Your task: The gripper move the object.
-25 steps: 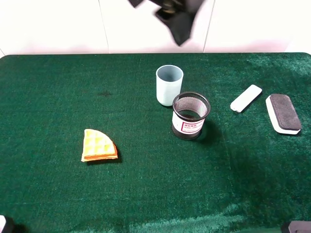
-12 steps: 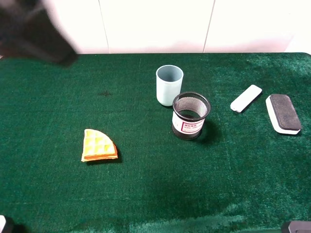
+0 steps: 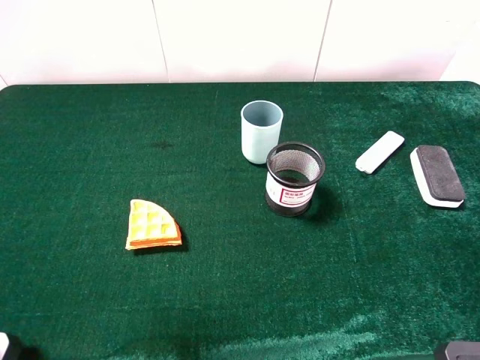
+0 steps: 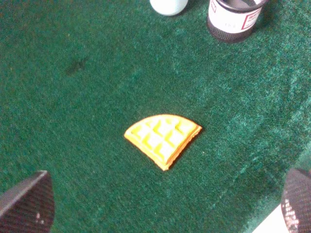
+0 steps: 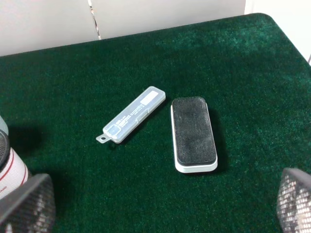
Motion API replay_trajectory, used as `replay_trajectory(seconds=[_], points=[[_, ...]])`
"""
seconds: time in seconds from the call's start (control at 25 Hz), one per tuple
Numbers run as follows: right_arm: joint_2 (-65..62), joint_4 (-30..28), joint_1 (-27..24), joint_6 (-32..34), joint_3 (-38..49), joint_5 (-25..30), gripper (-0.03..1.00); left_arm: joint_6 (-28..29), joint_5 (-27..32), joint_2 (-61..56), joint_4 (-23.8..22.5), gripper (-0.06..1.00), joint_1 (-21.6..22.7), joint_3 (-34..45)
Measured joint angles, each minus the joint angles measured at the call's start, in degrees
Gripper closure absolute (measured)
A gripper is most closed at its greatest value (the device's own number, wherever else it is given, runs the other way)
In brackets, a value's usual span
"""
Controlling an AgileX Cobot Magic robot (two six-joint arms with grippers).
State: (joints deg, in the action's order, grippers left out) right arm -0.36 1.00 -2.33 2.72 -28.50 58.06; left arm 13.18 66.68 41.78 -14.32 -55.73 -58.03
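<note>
The black wire-mesh pen cup point(image 3: 294, 178) with its white, red-printed label stands upright on the green cloth, just right of centre. Its lower part shows in the left wrist view point(image 4: 233, 19), and a sliver shows at the edge of the right wrist view point(image 5: 8, 167). My left gripper point(image 4: 160, 208) is open and empty high above the table top, far from the cup. My right gripper point(image 5: 160, 204) is open and empty, held high, well away from the eraser. Neither touches anything.
A light-blue plastic cup point(image 3: 261, 131) stands just behind the mesh cup, almost touching it. An orange waffle wedge point(image 3: 152, 224) lies at the left. A white flat case point(image 3: 379, 151) and a black-topped eraser point(image 3: 437, 175) lie at the right.
A dark blurred shape at the top of the exterior view swept from top centre to top left and is now gone. The objects on the cloth have not moved.
</note>
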Motion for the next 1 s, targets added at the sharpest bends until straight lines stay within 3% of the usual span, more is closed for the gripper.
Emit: replay_trajectory(seconds=[0.2, 0.72, 1.0], points=[[0.0, 0.0, 0.0, 0.0, 0.0, 0.0, 0.27, 0.96, 0.0, -4.9, 0.39, 0.0, 7.32, 6.76], [0.0, 0.0, 0.0, 0.0, 0.0, 0.0, 0.27, -0.13, 0.0, -17.82, 3.46, 0.0, 38.33, 15.96], [0.0, 0.0, 0.0, 0.0, 0.0, 0.0, 0.27, -0.13, -1.83, -26.93, 3.64, 0.0, 48.07, 24.71]])
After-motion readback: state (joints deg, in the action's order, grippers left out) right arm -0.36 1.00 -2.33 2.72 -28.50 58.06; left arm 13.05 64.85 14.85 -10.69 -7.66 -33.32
